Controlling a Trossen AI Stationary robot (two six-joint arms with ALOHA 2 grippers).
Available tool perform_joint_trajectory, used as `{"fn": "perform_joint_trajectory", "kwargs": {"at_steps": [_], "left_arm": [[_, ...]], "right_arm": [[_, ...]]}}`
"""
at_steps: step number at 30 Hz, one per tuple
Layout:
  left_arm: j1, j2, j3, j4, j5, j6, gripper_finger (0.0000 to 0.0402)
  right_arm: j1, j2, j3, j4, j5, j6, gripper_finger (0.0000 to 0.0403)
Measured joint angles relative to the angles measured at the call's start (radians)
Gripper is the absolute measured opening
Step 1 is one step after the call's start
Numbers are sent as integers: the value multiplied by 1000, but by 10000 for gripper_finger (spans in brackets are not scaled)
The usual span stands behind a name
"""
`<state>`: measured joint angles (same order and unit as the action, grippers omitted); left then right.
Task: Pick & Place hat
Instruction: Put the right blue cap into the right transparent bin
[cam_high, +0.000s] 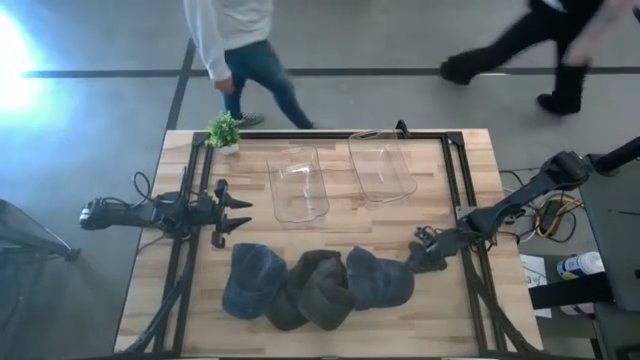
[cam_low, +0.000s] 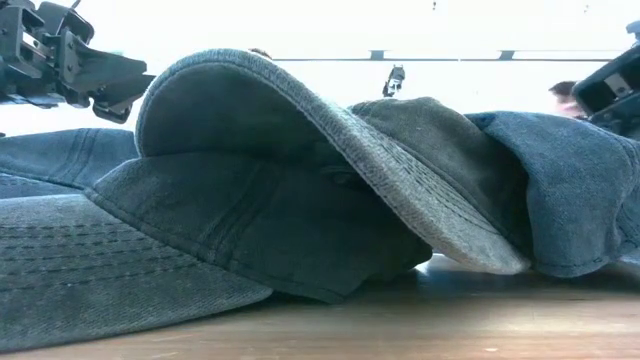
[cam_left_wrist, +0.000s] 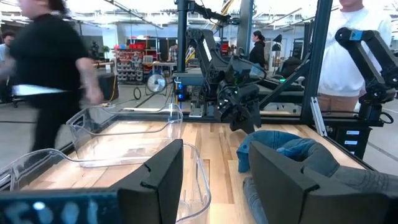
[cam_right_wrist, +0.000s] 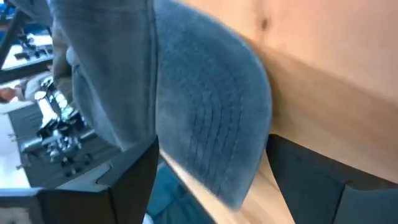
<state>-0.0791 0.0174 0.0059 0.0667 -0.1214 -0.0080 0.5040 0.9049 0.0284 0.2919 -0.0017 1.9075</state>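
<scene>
Four caps lie in a row by the table's near edge, overlapping: a blue one on the left (cam_high: 253, 280), two dark ones in the middle (cam_high: 315, 290) and a blue one on the right (cam_high: 380, 278). My right gripper (cam_high: 425, 250) is open and low at the right cap's right end. In the right wrist view its fingers stand on either side of that cap's brim (cam_right_wrist: 211, 124), which lies on the wood. My left gripper (cam_high: 235, 213) is open and hovers left of the bins, beyond the left cap; it also shows open in its wrist view (cam_left_wrist: 217, 180).
Two clear plastic bins stand side by side on the far half of the table (cam_high: 300, 185) (cam_high: 380, 165). A small green plant (cam_high: 225, 130) sits at the far left corner. Black frame rails (cam_high: 455, 190) run along the table's sides. People walk beyond the far edge (cam_high: 240, 50).
</scene>
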Motion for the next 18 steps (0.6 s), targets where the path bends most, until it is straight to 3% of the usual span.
{"fn": "perform_joint_trajectory", "kwargs": {"at_steps": [10, 18], "left_arm": [[0, 0, 0, 0, 0, 0, 177], [0, 0, 0, 0, 0, 0, 177]], "right_arm": [[-3, 198, 70, 125, 5, -58, 232], [-3, 279, 111, 230, 10, -88, 86]]}}
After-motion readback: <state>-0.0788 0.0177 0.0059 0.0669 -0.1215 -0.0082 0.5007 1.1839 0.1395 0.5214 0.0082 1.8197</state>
